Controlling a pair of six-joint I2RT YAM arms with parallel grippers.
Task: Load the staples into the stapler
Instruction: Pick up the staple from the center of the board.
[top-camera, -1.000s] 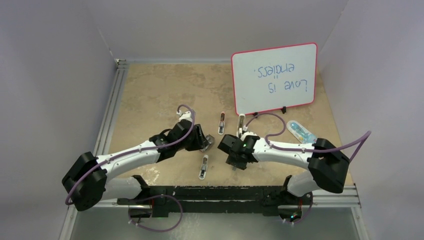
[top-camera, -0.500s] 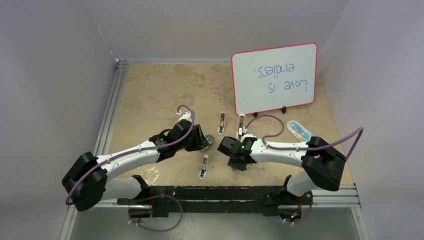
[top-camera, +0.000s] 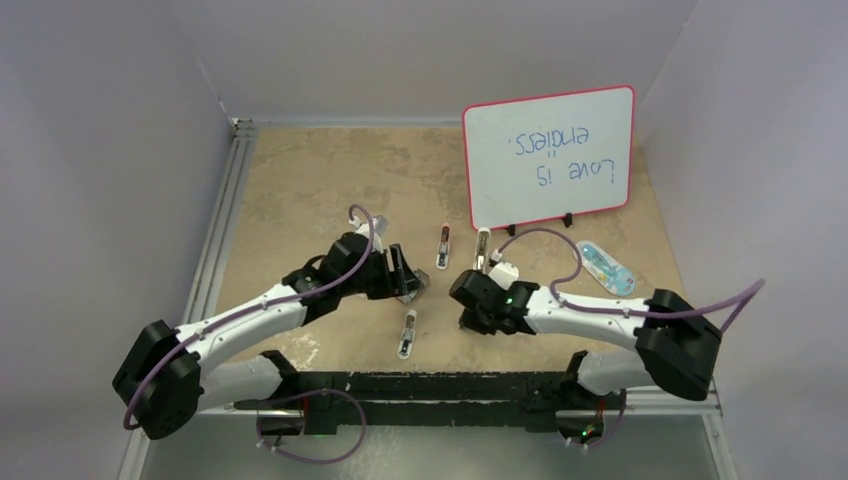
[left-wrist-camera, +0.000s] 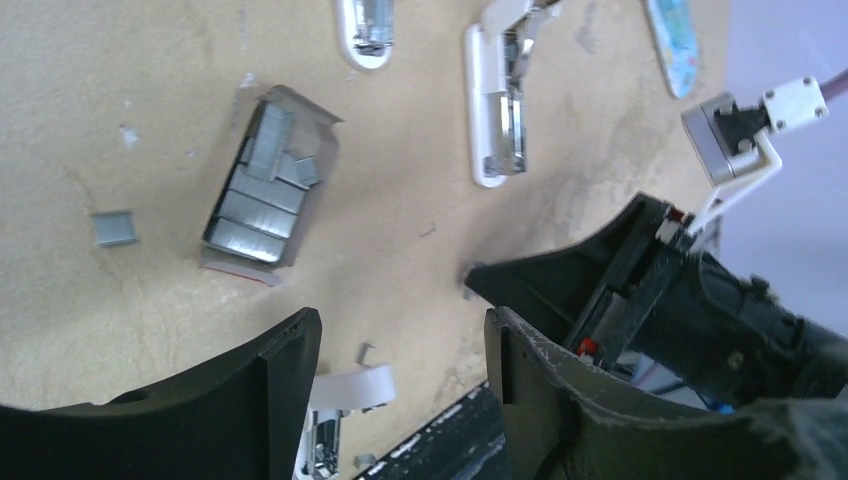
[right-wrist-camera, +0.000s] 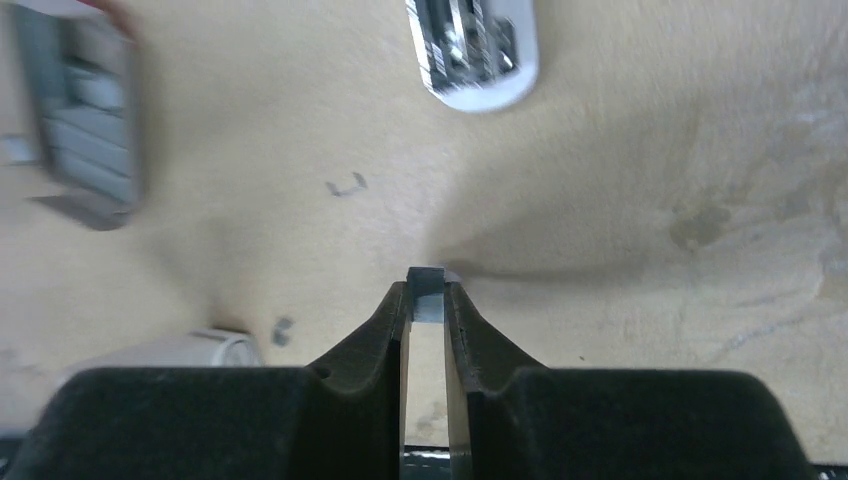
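Observation:
The staples (left-wrist-camera: 262, 190) lie as silvery strips in a small grey tray on the tan table, with one loose strip (left-wrist-camera: 113, 228) to its left. My left gripper (left-wrist-camera: 400, 345) (top-camera: 410, 285) hovers open, near the tray, nothing between its fingers. My right gripper (right-wrist-camera: 427, 288) (top-camera: 468, 312) is shut on a short grey strip of staples (right-wrist-camera: 427, 300) at its fingertips, just above the table. Three white mini staplers lie about: one (top-camera: 443, 247) and a second (top-camera: 483, 250) further back, a third (top-camera: 406, 333) nearer. The second stapler (left-wrist-camera: 500, 110) lies opened.
A pink-framed whiteboard (top-camera: 548, 158) stands at the back right. A blue-printed flat item (top-camera: 605, 268) lies right of the staplers. A single bent staple (right-wrist-camera: 347, 185) lies loose on the table. The black rail (top-camera: 450, 385) runs along the near edge.
The right gripper's jaws have closed onto the staple strip and its arm has shifted right. The left gripper's jaws have spread wider and that arm has moved slightly left.

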